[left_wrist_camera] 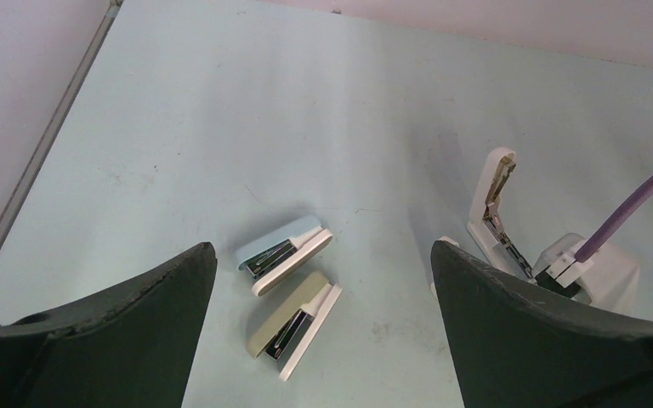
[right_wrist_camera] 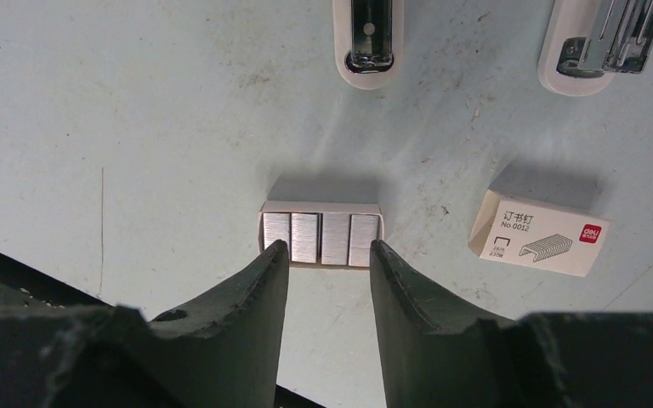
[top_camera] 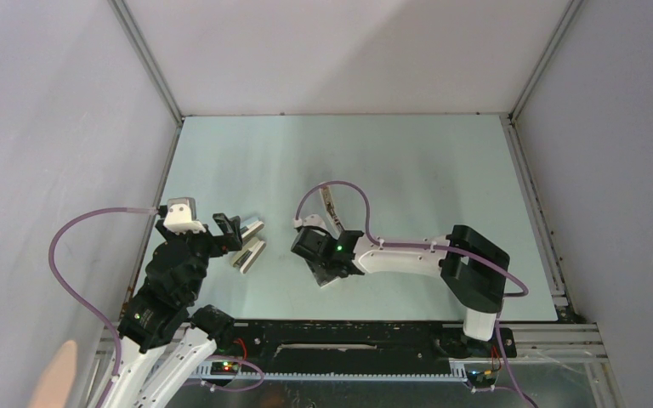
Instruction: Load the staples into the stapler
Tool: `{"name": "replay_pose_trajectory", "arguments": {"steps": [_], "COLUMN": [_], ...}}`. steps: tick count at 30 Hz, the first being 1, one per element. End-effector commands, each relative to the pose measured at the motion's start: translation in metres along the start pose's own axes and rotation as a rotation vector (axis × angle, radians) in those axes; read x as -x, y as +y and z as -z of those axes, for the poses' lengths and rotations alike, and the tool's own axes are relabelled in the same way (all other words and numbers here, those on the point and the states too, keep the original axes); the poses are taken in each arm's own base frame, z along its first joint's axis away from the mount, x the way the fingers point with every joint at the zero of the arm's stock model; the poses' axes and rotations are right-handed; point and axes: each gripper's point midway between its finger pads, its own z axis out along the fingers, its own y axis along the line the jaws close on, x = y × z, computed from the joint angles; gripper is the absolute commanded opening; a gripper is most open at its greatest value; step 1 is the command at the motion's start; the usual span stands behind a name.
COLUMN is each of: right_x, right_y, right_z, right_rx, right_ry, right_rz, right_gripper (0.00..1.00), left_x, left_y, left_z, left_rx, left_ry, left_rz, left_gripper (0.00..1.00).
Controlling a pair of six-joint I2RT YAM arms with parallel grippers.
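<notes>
So the staples (right_wrist_camera: 320, 237), four little grey metal strips side by side in a shallow cardboard tray, sit on the pale green table (right_wrist_camera: 136, 127) right under the right gripper (right_wrist_camera: 325, 259). Its jaws are part-way apart and line up over the strips, with nothing pinched as far as I can see. The slim white plastic stapler (left_wrist_camera: 486, 200) lies just beyond, hinged open with its dark metal channel showing.

I'd call this the pick-up step. Next it needs to drop, squeeze a strip out without dragging the tray, then feed it into that channel.

The left gripper (top_camera: 224, 234) is spread wide and holding nothing, near the light blue mini stapler (left_wrist_camera: 282, 248) and the beige mini stapler (left_wrist_camera: 296, 327). A small white box with a red logo (right_wrist_camera: 537, 234) sits beside the tray.

Can't tell whether the fingertips touch the tray. The right wrist view also cuts the stapler off at its top edge.
</notes>
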Motion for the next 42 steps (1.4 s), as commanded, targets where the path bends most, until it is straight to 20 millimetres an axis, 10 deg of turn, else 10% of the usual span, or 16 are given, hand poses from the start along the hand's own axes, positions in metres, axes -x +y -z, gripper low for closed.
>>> {"name": "replay_pose_trajectory", "arguments": {"steps": [1, 42], "right_x": [-0.002, -0.045], "right_y": [0.002, -0.006], "right_z": [-0.004, -0.038], "right_rx": [-0.01, -0.012], "right_ry": [0.008, 0.164], "right_rz": [-0.02, -0.087], "right_gripper": [0.42, 0.48], "left_x": [0.003, 0.002], "left_y": [-0.002, -0.003], "left_z": [-0.004, -0.005], "left_rx": [-0.004, -0.007], "left_ry": [-0.01, -0.003], "left_rz": [-0.003, -0.005], "left_gripper": [1.0, 1.0]}}
